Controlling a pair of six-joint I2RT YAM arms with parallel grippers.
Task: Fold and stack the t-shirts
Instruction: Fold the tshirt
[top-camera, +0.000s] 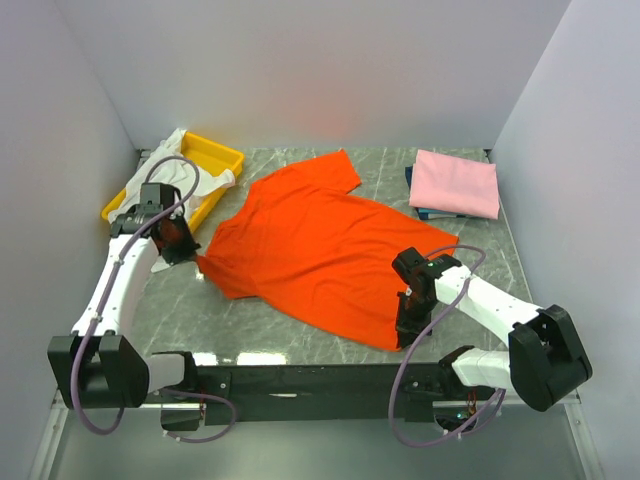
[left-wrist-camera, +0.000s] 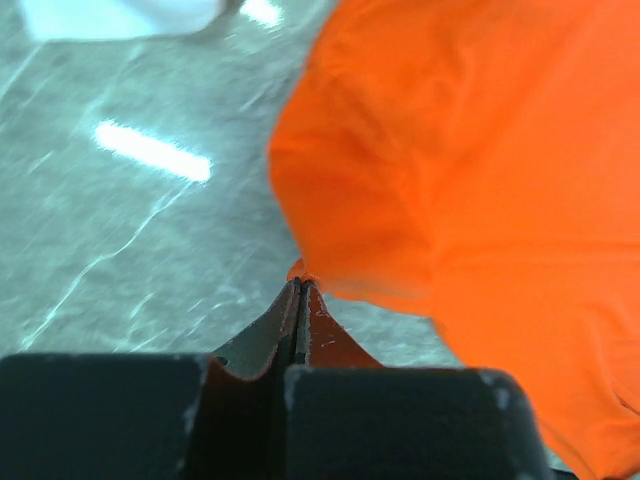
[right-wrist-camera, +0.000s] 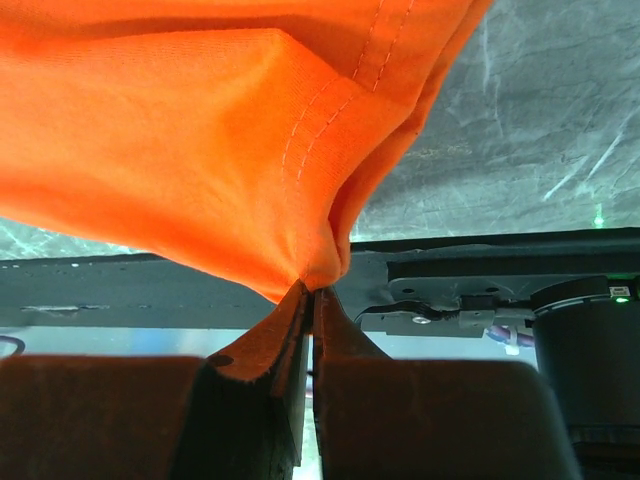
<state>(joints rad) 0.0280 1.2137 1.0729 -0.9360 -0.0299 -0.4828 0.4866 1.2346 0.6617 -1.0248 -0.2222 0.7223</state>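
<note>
The orange-red t-shirt (top-camera: 320, 250) lies spread across the middle of the marble table. My left gripper (top-camera: 196, 258) is shut on its left corner, and in the left wrist view the jaws (left-wrist-camera: 300, 283) pinch a tip of the orange cloth (left-wrist-camera: 480, 180). My right gripper (top-camera: 408, 335) is shut on the near right hem, and the right wrist view shows cloth (right-wrist-camera: 180, 130) bunched at the closed tips (right-wrist-camera: 312, 290) and lifted off the table. A pale pink t-shirt (top-camera: 457, 183) lies folded on a dark blue one (top-camera: 414, 194) at the back right. A white t-shirt (top-camera: 165, 180) sits crumpled in the tray.
The yellow plastic tray (top-camera: 218, 153) stands at the back left beside the left arm. Grey walls close in the table on three sides. The arms' black base rail (top-camera: 320, 380) runs along the near edge.
</note>
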